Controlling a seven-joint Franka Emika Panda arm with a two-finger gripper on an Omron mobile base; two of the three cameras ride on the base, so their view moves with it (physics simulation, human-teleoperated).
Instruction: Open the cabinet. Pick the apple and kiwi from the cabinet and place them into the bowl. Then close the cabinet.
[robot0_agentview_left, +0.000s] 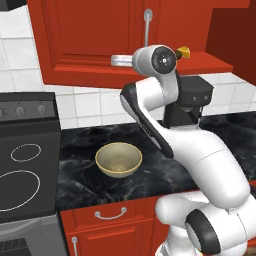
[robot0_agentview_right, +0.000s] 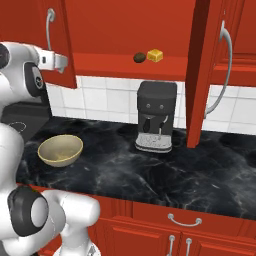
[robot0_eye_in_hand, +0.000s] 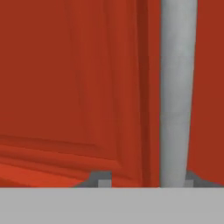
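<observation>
Both doors of the red cabinet (robot0_agentview_right: 125, 30) stand open. On its shelf lies the dark kiwi (robot0_agentview_right: 139, 57), beside a yellow cheese wedge (robot0_agentview_right: 155, 55). The apple is hidden. My gripper (robot0_eye_in_hand: 146, 181) is at the lower end of the left door's silver bar handle (robot0_eye_in_hand: 177, 87). Its jaws are open, wider than the bar, which stands between them close to the right fingertip (robot0_eye_in_hand: 192, 179) and is not clamped. From the base, the gripper (robot0_agentview_left: 120, 60) (robot0_agentview_right: 59, 61) is level with the bottom edge of the left door (robot0_agentview_left: 95, 35). The tan bowl (robot0_agentview_left: 118, 159) (robot0_agentview_right: 60, 150) sits empty on the counter below.
A black coffee machine (robot0_agentview_right: 156, 115) stands on the dark marble counter (robot0_agentview_right: 150, 170) under the open shelf. The open right door (robot0_agentview_right: 200, 75) juts out over the counter with its handle (robot0_agentview_right: 225, 75). A stove (robot0_agentview_left: 25, 165) lies to the left, and red drawers (robot0_agentview_left: 110, 215) are below.
</observation>
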